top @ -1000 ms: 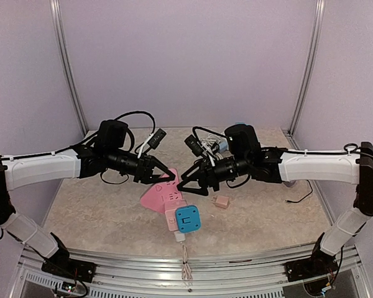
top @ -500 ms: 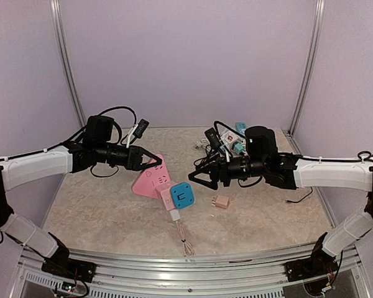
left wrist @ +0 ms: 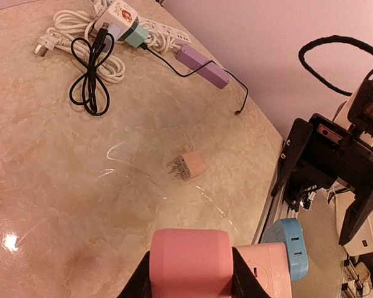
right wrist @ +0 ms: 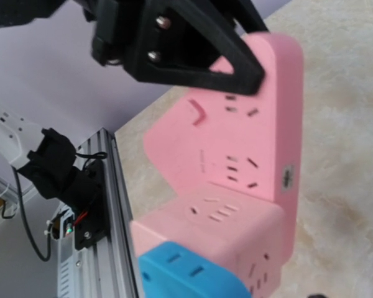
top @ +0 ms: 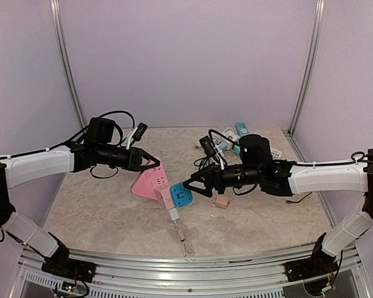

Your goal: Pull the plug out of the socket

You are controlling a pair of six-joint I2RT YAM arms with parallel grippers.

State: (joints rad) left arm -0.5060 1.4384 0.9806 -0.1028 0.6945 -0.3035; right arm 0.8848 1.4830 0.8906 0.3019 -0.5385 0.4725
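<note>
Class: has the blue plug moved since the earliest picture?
Yes. The blue plug shifted toward the back wall, from nearer than the pink adapter to level with it.

No wording, brand name or number can be read anywhere on the table. The pink socket (right wrist: 236, 143) carries a small dark stamp on its side edge, too blurred to make out. Among the cables at the far end, a white adapter (left wrist: 119, 11) bears a reddish printed picture, its details too small to tell.

Pink socket (top: 150, 180) — blue plug (top: 184, 198) — beige marbled tabletop (top: 99, 214); lilac walls (top: 186, 62).
</note>
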